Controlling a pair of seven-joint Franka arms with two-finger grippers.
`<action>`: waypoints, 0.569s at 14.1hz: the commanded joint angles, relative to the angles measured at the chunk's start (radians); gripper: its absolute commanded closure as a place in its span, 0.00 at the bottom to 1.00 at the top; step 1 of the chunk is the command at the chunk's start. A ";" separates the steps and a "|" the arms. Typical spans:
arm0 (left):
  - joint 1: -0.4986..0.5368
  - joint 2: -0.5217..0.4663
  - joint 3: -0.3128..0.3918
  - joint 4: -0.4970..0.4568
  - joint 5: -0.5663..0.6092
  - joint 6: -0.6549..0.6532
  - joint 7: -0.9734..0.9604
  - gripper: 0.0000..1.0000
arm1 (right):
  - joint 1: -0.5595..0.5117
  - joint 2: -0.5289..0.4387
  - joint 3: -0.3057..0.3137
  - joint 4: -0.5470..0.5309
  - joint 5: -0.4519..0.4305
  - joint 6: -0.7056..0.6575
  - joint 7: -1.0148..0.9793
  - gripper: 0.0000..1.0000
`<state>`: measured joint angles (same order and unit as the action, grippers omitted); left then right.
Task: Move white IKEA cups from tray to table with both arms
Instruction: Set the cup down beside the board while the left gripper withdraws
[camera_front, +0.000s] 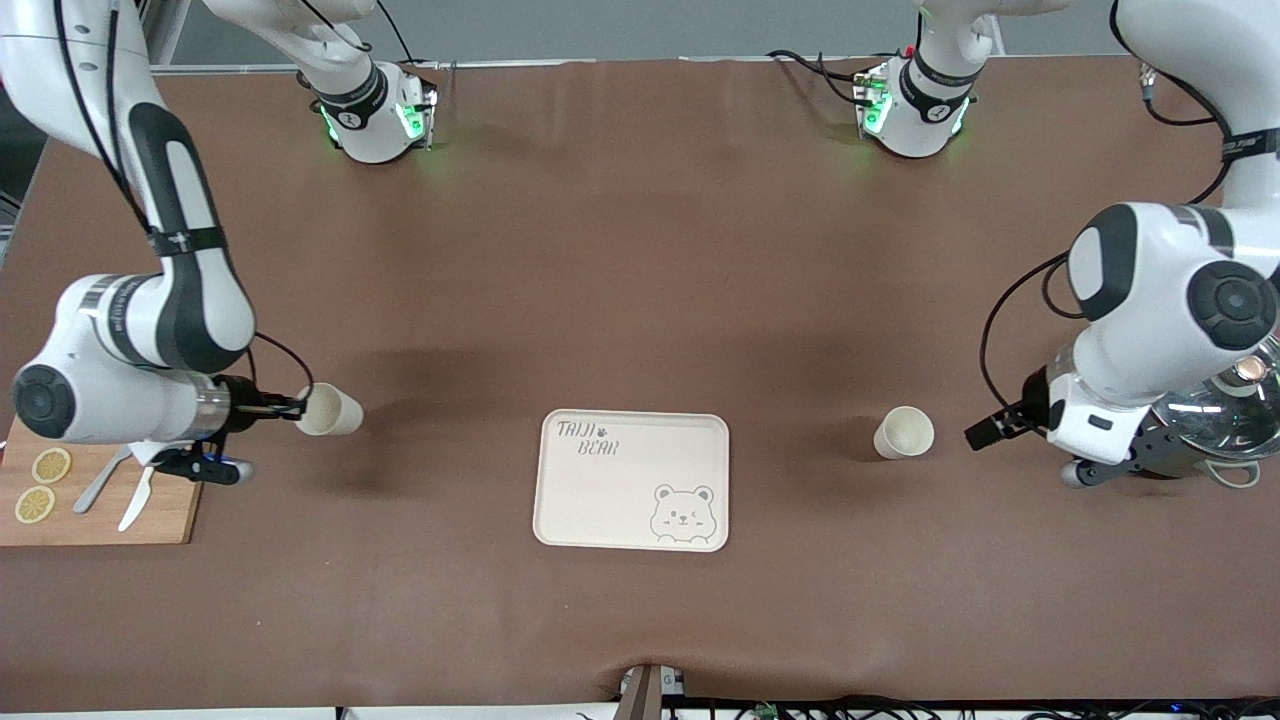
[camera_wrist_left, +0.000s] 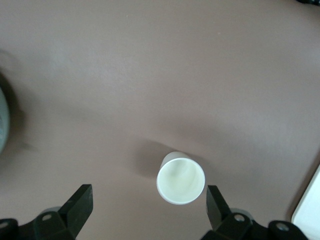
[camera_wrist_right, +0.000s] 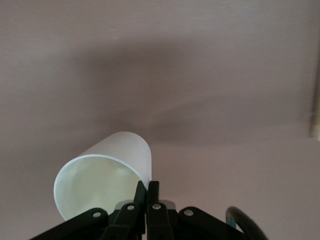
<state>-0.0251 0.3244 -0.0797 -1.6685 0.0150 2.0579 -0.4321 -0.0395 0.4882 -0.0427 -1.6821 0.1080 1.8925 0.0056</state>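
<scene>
- At mid-left of the front view, right gripper (camera_front: 297, 407) pinches one cup's (camera_front: 330, 410) rim.
- At mid-right, left gripper (camera_front: 985, 432) gapes beside the other cup (camera_front: 904, 433).

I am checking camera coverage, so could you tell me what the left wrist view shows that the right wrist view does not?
Only the left wrist view shows the left pincer open over the table, with an upright white cup standing free between its fingers. Only the right wrist view shows the right pincer shut on the rim of the other white cup, held tilted. Both show the brown table.
</scene>
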 joint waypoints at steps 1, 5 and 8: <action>-0.003 -0.067 -0.009 0.019 0.017 -0.061 0.059 0.00 | -0.069 -0.053 0.018 -0.077 -0.053 0.013 -0.099 1.00; 0.002 -0.149 0.000 0.059 0.017 -0.224 0.159 0.00 | -0.114 -0.054 0.017 -0.123 -0.056 0.033 -0.162 1.00; 0.008 -0.212 0.003 0.091 0.017 -0.304 0.168 0.00 | -0.121 -0.057 0.017 -0.201 -0.064 0.138 -0.190 1.00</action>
<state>-0.0224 0.1556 -0.0749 -1.5924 0.0150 1.8043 -0.2807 -0.1424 0.4734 -0.0425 -1.7959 0.0706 1.9648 -0.1589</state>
